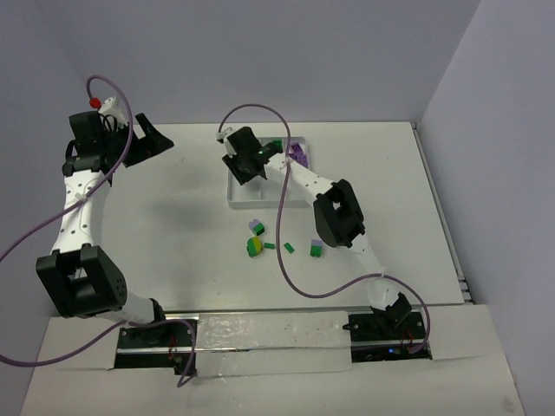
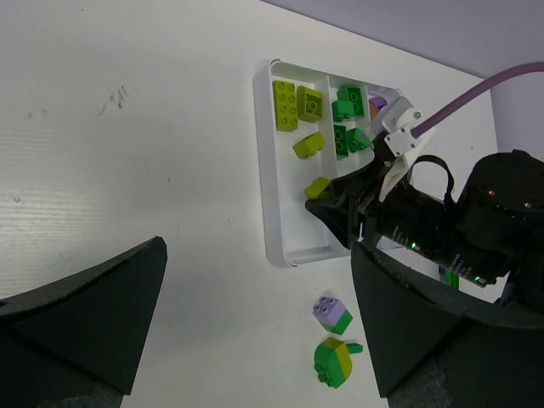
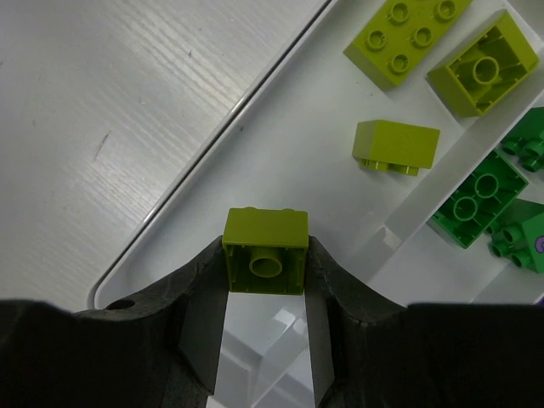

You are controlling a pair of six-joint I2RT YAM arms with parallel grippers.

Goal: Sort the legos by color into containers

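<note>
The white tray [image 1: 232,201] has three long compartments. My right gripper [image 3: 265,270] is shut on a yellow-green brick [image 3: 265,262] and holds it just above the near end of the left compartment [image 3: 280,170]. That compartment holds three yellow-green bricks [image 3: 395,146]. Green bricks [image 3: 476,197] lie in the middle compartment and purple ones [image 1: 298,152] in the right one. My left gripper [image 2: 255,340] is open and empty, raised far left of the tray [image 2: 265,170]. The held brick also shows in the left wrist view [image 2: 318,187].
Loose bricks lie on the table in front of the tray: a lilac-on-green one [image 1: 257,227], a rounded green and yellow one [image 1: 254,246], small green ones [image 1: 290,248] and a lilac-green one [image 1: 316,250]. The right arm's purple cable [image 1: 286,260] loops over them.
</note>
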